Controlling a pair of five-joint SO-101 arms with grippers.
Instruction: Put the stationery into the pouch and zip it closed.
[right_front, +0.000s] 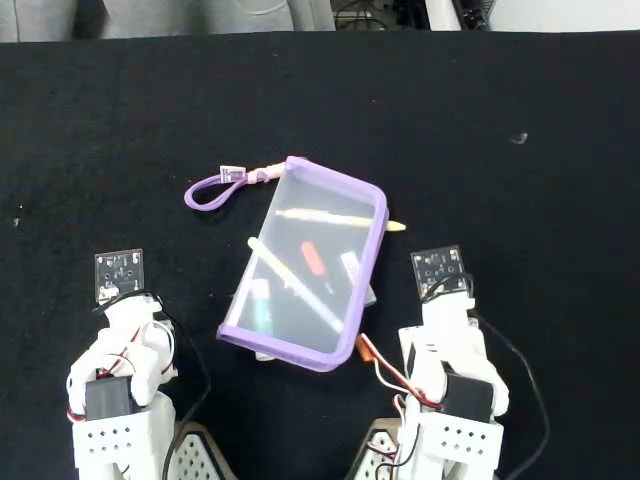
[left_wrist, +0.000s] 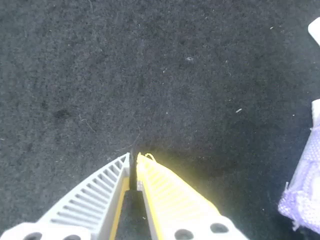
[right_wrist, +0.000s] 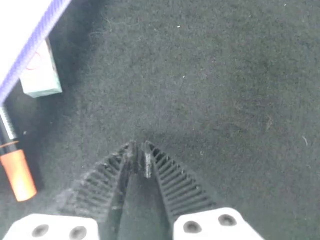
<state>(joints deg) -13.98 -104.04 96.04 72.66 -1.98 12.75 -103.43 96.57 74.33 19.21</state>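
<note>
**High view.** Records a translucent flat pouch with purple trim (right_front: 300, 265) lying askew at the middle of the black cloth-covered bench (right_front: 520, 200), between the two arms. Notes a purple loop strap (right_front: 210, 190) at its far corner, carrying a small white tag (right_front: 232, 173). Makes out a yellow pencil (right_front: 335, 216), a long pale pen (right_front: 295, 285), a short red piece (right_front: 313, 258) and a green-and-white piece (right_front: 260, 300) within the pouch outline; cannot tell whether inside or beneath. Finds the pencil tip poking past the trim on the right arm's side, and an orange marker (right_front: 367, 349) outside, just beside the near corner.

**Left wrist view.** Shows the left end effector (left_wrist: 134, 159) closed tip to tip, holding nothing, over bare cloth, with the pouch's purple corner off to one side, apart.

**Right wrist view.** Shows the right end effector (right_wrist: 140, 150) likewise closed and empty, near the orange marker and a pale green eraser block (right_wrist: 40, 75) tucked partly under the pouch edge.

**Risks.** Judged likely to jam the zip on the protruding pencil tip unless pushed in first. Expect the light pouch to slide on the cloth if tugged without the other end effector pinning it. May leave the half-hidden eraser behind.

**Markings.** Cannot read the tag's print or the red mark on the eraser.
</note>
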